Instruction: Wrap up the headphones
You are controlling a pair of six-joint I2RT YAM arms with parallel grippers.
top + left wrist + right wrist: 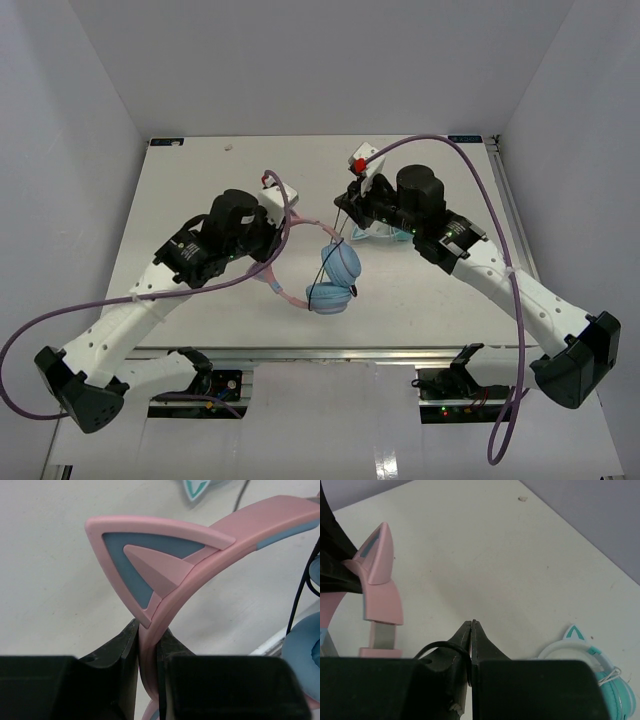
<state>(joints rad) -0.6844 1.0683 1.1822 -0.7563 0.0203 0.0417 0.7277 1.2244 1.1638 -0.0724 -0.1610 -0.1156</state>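
Note:
The headphones [335, 280] hang well above the table, with the pink headband [292, 297] low and the two light-blue ear cups [341, 264] side by side. My left gripper [150, 627] is shut on the pink headband [210, 570], right below its cat ear [150, 560]. A blue ear cup [302, 645] shows at the right edge. The thin black cable [325, 232] runs from the headphones to my right gripper [346, 218]. My right gripper [472, 623] is shut on the black cable [442, 647], which loops out on the left of its jaws. The pink ear [377, 555] stands to the left of it.
A second cat-ear pair, white with teal cups [592, 667], lies on the table under my right arm [378, 233]. Purple arm hoses [480, 180] arc over both sides. The table's side walls stand close on the left and right.

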